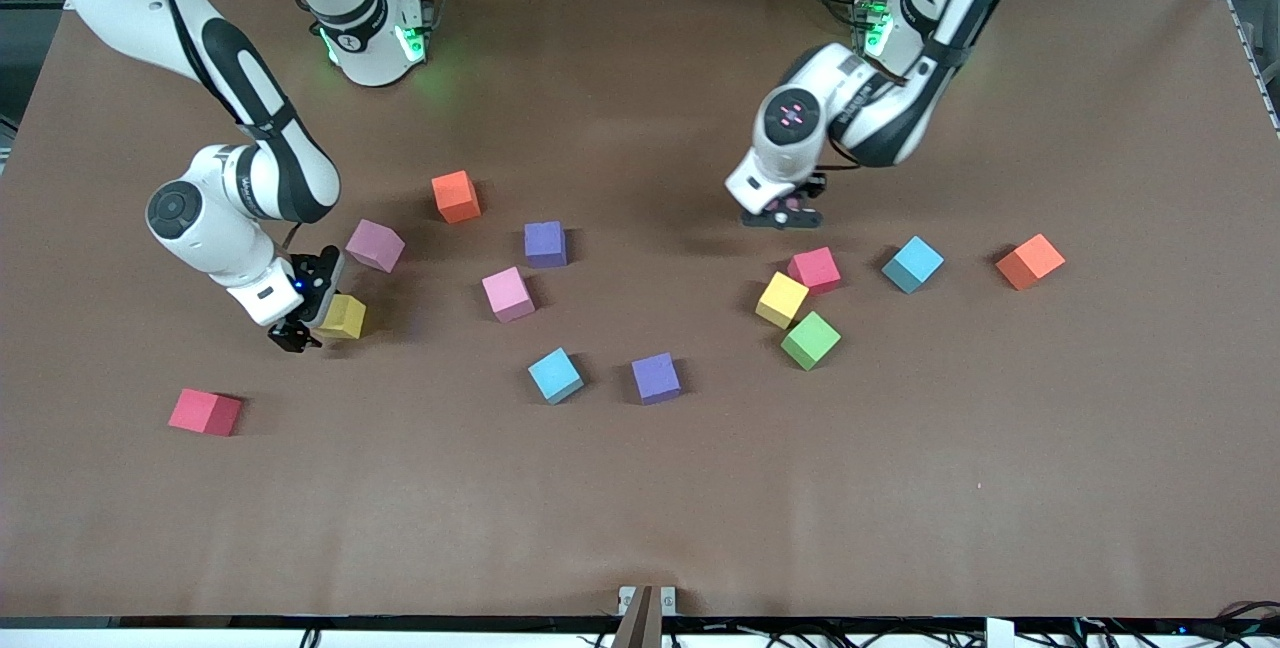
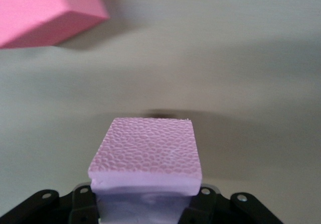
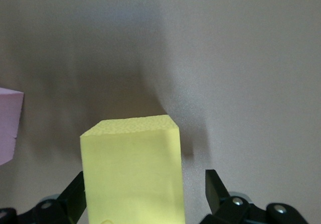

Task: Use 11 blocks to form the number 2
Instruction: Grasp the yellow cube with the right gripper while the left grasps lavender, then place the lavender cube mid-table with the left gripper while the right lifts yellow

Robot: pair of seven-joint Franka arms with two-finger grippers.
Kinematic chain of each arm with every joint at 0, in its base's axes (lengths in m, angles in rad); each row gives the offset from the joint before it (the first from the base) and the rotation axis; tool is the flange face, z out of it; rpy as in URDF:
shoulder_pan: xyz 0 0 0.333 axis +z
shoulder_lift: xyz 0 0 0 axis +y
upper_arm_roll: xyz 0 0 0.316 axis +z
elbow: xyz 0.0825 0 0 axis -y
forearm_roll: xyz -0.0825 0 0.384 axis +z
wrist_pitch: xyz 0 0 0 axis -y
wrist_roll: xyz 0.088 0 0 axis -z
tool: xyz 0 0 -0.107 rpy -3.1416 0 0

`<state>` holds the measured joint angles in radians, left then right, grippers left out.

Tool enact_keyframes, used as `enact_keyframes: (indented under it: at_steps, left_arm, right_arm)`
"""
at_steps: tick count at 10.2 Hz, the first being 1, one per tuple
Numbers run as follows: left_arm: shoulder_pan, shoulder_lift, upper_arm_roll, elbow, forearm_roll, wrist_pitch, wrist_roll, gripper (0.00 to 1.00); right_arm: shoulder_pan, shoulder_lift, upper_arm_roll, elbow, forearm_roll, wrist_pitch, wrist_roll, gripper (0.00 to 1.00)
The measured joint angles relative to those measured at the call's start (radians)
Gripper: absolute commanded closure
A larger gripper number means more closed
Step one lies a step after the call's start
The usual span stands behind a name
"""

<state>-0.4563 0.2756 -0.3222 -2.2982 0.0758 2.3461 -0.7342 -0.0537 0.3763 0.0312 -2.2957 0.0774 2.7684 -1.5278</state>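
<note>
Nearby, left gripper (image 2: 145,204) fingers clamped on pink block (image 2: 148,151), red block (image 1: 815,269) beside, right gripper (image 3: 145,194) fingers wide around yellow block (image 3: 133,174)

The small coloured foam-like cubes look matt: the pink cube (image 2: 145,151) in the left wrist view shows a pebbled, dimpled top, and the pale yellow cube (image 3: 133,171) a fine grainy face. The brown table (image 1: 640,508) covering is dull, like paper or felt. The white arm shells (image 1: 790,128) look like glossy plastic.
</note>
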Motion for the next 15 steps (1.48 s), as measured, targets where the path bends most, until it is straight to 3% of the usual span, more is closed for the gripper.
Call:
enact_keyframes:
  at_steps: [3,7,9,10,11,13,14,15]
  left_arm:
    - [-0.115,0.019,-0.019,0.092,-0.049,-0.013,-0.087,1.0]
    - [-0.282,0.143,-0.024,0.224,-0.099,-0.013,-0.291,1.0]
    - [-0.328,0.196,-0.024,0.266,-0.111,-0.013,-0.341,1.0]
    - [-0.342,0.217,-0.024,0.284,-0.125,-0.013,-0.345,1.0]
    - [-0.351,0.233,-0.024,0.295,-0.133,-0.013,-0.345,1.0]
    - [-0.359,0.255,-0.025,0.306,-0.135,-0.013,-0.345,1.0]
    - [-0.365,0.264,-0.029,0.308,-0.135,-0.013,-0.345,0.95]
    - [-0.371,0.27,-0.031,0.309,-0.135,-0.013,-0.344,0.21]
  right_arm:
    - [0.0,0.0,0.001,0.001,0.0,0.0,-0.006,0.0]
    - [0.013,0.0,0.005,0.001,0.0,0.0,-0.012,0.0]
    - [0.014,0.004,0.005,0.001,0.0,0.0,-0.012,0.2]
    - [0.014,0.01,0.005,0.001,0.0,0.0,-0.012,0.36]
    - [0.014,0.014,0.005,0.001,0.0,0.001,-0.012,0.58]
    - [0.014,0.015,0.005,0.009,0.0,0.003,-0.018,0.65]
    - [0.013,0.014,0.004,0.016,0.0,0.004,-0.035,0.68]
    - [0.013,0.011,0.004,0.027,0.0,0.0,-0.047,0.7]
